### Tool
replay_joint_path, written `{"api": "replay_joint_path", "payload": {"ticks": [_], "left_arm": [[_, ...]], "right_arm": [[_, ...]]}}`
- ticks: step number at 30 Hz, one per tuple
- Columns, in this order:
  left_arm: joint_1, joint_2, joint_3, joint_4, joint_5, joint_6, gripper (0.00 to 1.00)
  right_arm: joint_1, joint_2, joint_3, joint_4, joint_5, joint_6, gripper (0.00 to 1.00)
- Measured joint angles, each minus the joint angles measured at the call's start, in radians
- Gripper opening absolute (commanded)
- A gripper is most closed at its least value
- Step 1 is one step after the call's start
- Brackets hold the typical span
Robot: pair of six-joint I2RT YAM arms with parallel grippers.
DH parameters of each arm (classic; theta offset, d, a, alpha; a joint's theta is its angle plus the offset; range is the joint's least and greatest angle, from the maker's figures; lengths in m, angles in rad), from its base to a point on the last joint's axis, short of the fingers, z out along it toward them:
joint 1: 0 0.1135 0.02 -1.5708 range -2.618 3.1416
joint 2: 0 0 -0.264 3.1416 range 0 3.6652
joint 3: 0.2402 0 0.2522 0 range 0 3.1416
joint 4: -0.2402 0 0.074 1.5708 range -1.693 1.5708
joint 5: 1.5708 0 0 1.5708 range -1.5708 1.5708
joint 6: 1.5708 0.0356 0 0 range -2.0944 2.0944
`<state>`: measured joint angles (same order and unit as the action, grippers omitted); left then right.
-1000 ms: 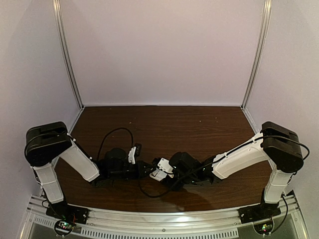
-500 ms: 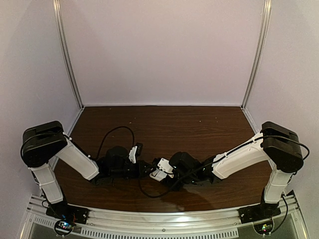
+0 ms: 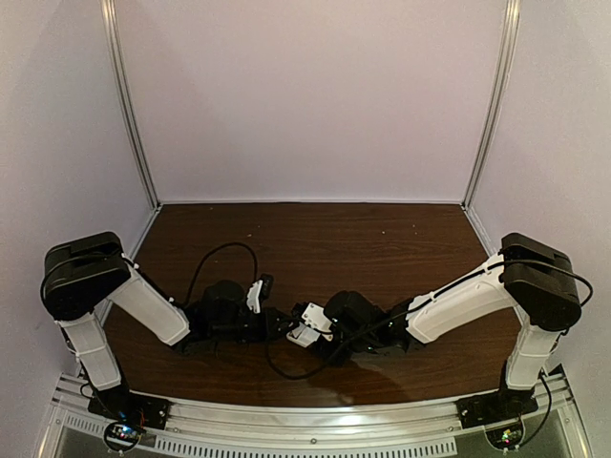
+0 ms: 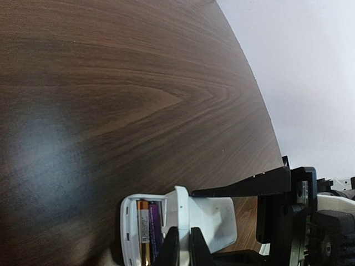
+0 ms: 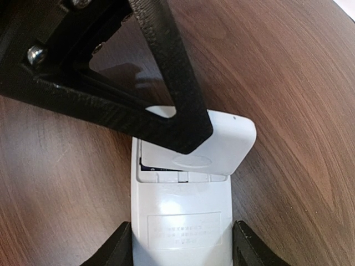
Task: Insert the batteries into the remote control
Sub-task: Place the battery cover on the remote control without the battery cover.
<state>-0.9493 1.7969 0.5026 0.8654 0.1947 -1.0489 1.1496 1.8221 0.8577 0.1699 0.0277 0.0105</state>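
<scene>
Around the remote (image 5: 180, 221), the half-spread right gripper (image 5: 182, 247) is clamped; batteries (image 4: 148, 228) are seated inside it, and its cover (image 5: 230, 141) is pinched by the nearly closed left gripper (image 4: 184, 249).

Both arms were bent low and reached in toward the middle, so their ends almost met. The left arm (image 3: 143, 307) came in from the left side, and the right arm (image 3: 458, 303) came in from the right side. The left gripper (image 4: 181, 248) had its two dark fingers squeezed close together. The right gripper (image 5: 182, 248) had its jaws partway apart, with one black finger (image 5: 113, 252) on each side of the remote control (image 5: 183, 216), holding it between them.
</scene>
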Motion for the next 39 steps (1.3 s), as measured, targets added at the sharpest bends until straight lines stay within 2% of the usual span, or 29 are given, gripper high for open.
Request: {"api": "replay_joint_path", "payload": {"ticks": [17,39], "left_arm": [[-0.009,-0.004,-0.005,-0.007,-0.034,-0.029,0.0],[-0.05,-0.037,0.003,-0.078,-0.146,-0.109,0.0]], "right_arm": [[0.0,0.0,0.0,0.002,0.0,0.0,0.36],[0.0,0.0,-0.013,0.028,0.0,0.003,0.38]]}}
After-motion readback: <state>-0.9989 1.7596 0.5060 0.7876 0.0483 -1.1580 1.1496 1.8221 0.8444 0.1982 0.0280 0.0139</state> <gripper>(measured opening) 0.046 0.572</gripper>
